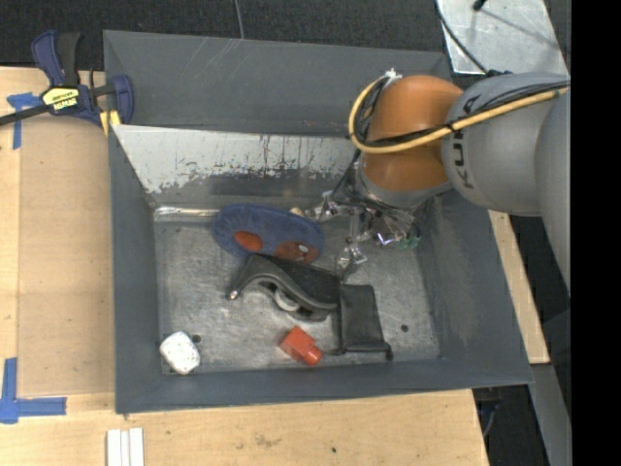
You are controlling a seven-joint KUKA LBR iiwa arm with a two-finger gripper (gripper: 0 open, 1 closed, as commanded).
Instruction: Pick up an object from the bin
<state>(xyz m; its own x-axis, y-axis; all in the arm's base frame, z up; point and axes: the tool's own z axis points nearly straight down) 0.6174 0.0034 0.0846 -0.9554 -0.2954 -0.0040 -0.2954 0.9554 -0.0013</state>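
The gripper [357, 239] hangs low over the far right part of the grey bin [131, 289], under the arm's rounded orange cover [408, 129], and its metal parts are too tangled in shadow to tell whether it stands wide, narrow or closed on anything. Nearest to it is a flat blue oval thing [262, 225], lying left of the gripper against the far wall, its right end just beside the gripper; two small reddish pieces [291, 251] sit at its near edge. Just near of the gripper, in the middle of the floor, lie a black curved piece [291, 282] and, touching it on the right, a black rectangular piece [359, 318]. A small red block [301, 347] lies by the near wall, and a white lump [179, 352] sits well apart in the near left corner
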